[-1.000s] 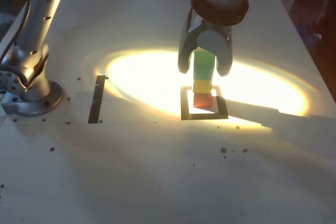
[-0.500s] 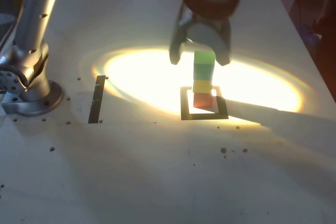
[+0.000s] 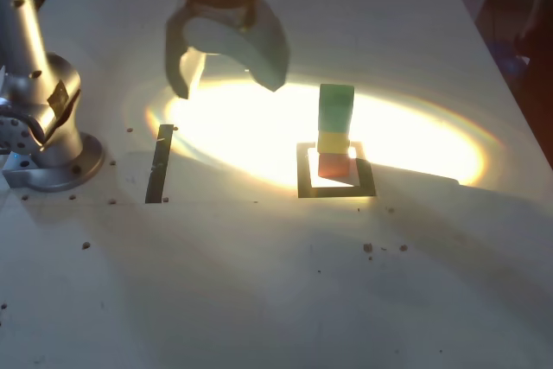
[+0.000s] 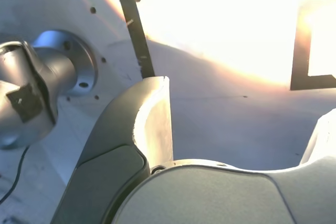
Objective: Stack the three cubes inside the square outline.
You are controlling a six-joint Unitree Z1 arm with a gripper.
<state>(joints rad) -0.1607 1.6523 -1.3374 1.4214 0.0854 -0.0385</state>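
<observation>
Green-topped stack (image 3: 334, 131) stands upright inside the square outline (image 3: 335, 171), toward the exterior view's right of my wide-open, empty end effector (image 3: 226, 84).

The end effector (image 3: 226, 84), jaws apart, has swung from above the green cube (image 3: 336, 107) toward the exterior view's left.

The bench (image 3: 259, 283) looks like pale, matt board with no grain. The arm's base (image 3: 43, 140) is brushed, shiny metal. The gripper (image 3: 226, 75) has smooth grey plastic shells. Black tape strip (image 3: 159, 164) looks matt.
</observation>
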